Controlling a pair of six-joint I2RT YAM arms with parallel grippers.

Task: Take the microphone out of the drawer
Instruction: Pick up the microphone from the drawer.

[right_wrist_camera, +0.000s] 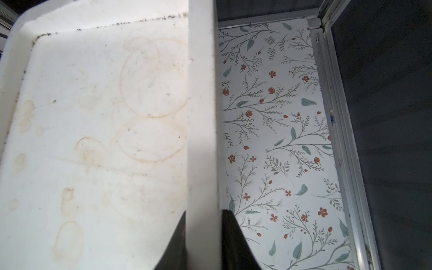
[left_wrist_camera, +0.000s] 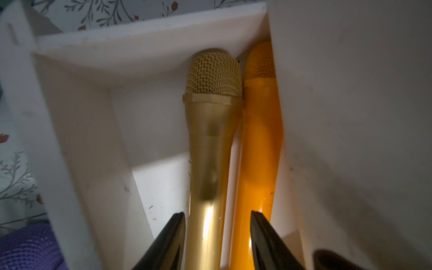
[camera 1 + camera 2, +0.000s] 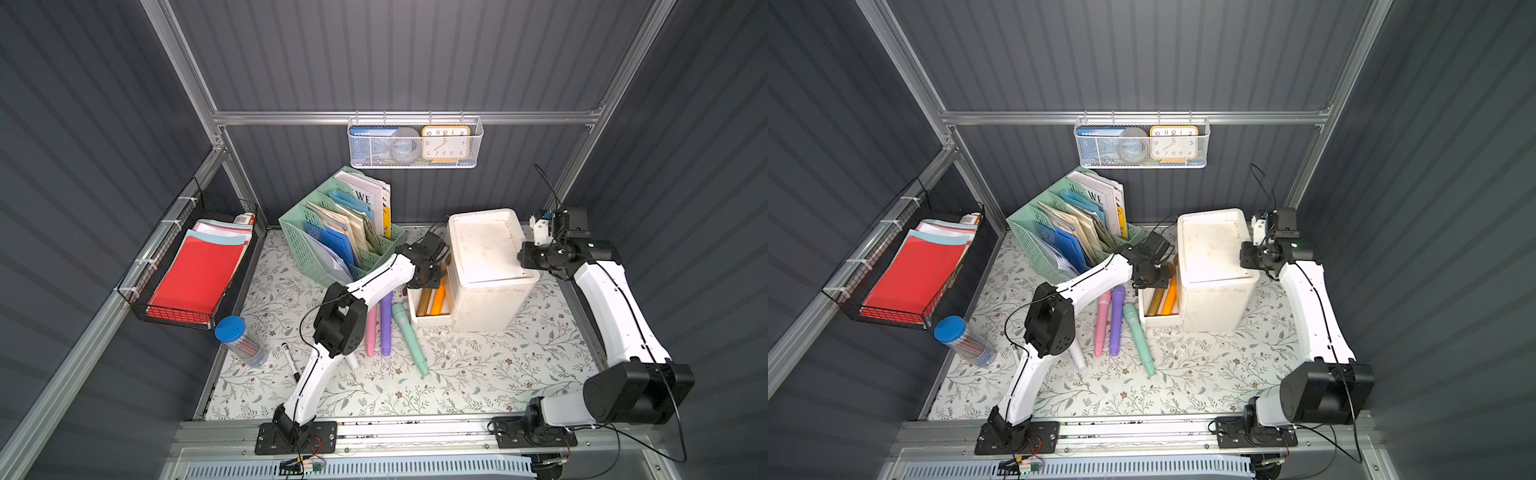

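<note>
**Left gripper astride the gold microphone, not yet clamped**

Just left of the left gripper (image 2: 217, 212), outside the drawer (image 3: 430, 321), a pink microphone (image 3: 371, 332), a purple microphone (image 3: 386, 324) and a mint microphone (image 3: 409, 338) lie on the tabletop (image 3: 498, 365). Directly below the gripper, in the open drawer, lies the gold microphone (image 2: 211, 140). The orange microphone (image 2: 259, 140) touches it on the side nearer the drawer unit (image 3: 486, 245). The jaws stand half-spread either side of the gold handle, well away from its mesh head. One finger sits against it; the other shows a gap and hangs over the orange one. Further right, the right gripper (image 1: 204, 211) is pinched tight on the drawer unit's raised top rim, apparently steadying it.

Likely risks:
- The free finger may land on the orange microphone instead of sliding between the two, so both get pinched or dragged.
- The glossy handle, held far from the head, may pivot and slip.
- The head may catch the drawer's far wall on the way up.

Large letters "WE" show on a magazine (image 3: 361, 198) in the green file rack (image 3: 305, 245), and the clock (image 3: 445, 143) shows its numerals. No brand is legible on the microphones.
</note>
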